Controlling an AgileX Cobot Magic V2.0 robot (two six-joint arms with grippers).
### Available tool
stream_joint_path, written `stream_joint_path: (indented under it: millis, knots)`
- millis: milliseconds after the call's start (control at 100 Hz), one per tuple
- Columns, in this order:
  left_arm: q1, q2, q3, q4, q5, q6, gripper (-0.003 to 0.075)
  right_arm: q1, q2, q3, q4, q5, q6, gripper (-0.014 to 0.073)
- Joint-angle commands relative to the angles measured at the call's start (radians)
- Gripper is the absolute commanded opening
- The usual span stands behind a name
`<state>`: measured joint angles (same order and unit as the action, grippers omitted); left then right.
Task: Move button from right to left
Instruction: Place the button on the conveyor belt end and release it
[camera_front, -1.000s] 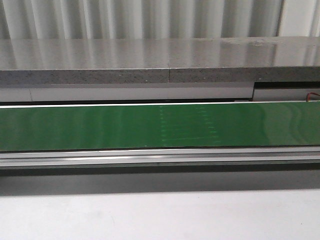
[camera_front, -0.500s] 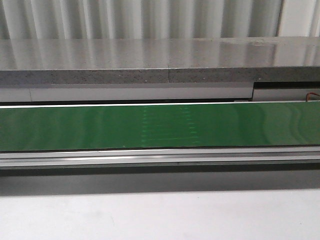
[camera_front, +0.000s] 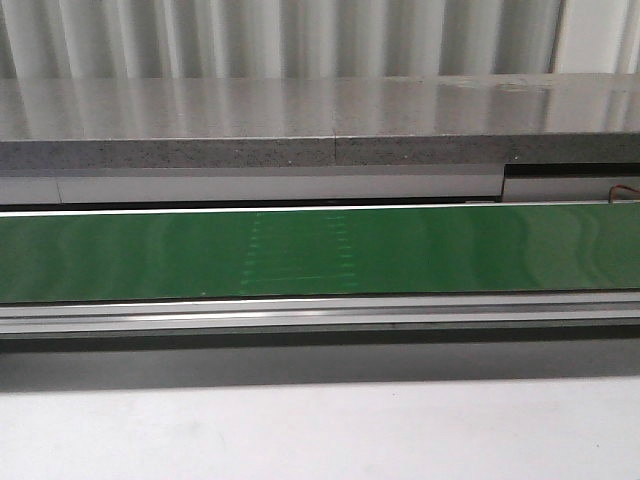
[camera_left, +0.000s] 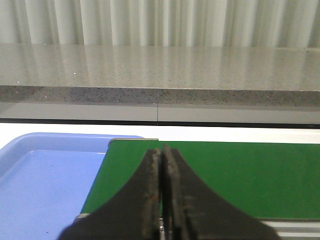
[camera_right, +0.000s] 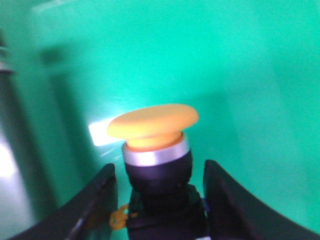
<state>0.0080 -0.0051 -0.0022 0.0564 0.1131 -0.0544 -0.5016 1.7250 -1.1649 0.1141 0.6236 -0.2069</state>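
Note:
The button (camera_right: 152, 122) shows only in the right wrist view: round yellow-orange cap, silver ring, black collar and dark body. My right gripper (camera_right: 159, 169) has one finger on each side of its body and holds it over the green belt (camera_right: 240, 75). My left gripper (camera_left: 162, 156) is shut and empty, over the left end of the green belt (camera_left: 250, 175). The front view shows the belt (camera_front: 450, 250) with no button and no gripper on it.
A blue tray (camera_left: 45, 175) lies just past the belt's left end. A grey speckled stone ledge (camera_front: 300, 120) runs behind the belt, with a metal rail (camera_front: 300, 318) along its front and a pale table surface (camera_front: 320, 430) below.
A faint pattern of marks on the belt has shifted to the left in the front view. No gripper or button has come into that view.

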Motion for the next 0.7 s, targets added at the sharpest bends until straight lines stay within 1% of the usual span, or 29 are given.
stream_joint_path:
  millis: [0, 130, 270, 390, 540, 690]
  knots:
    - [0.001, -0.035, 0.024, -0.008, -0.086, -0.01, -0.002, 0.021, -0.106, -0.024, 0.049, 0.038, -0.011, 0.0238]
    - [0.001, -0.035, 0.024, -0.008, -0.086, -0.01, -0.002, 0.085, -0.148, -0.024, 0.061, 0.091, -0.011, 0.0238]
    - [0.001, -0.035, 0.024, -0.008, -0.086, -0.01, -0.002, 0.16, -0.149, -0.022, 0.079, 0.13, -0.011, 0.0238]
    - [0.001, -0.035, 0.024, -0.008, -0.086, -0.01, -0.002, 0.202, -0.149, -0.02, 0.088, 0.148, -0.011, 0.0238]
    - [0.001, -0.035, 0.024, -0.008, -0.086, -0.01, -0.002, 0.228, -0.146, -0.019, 0.09, 0.163, -0.011, 0.0238]
    - [0.001, -0.035, 0.024, -0.008, -0.086, -0.01, -0.002, 0.229, -0.123, -0.019, 0.105, 0.171, -0.011, 0.0248]
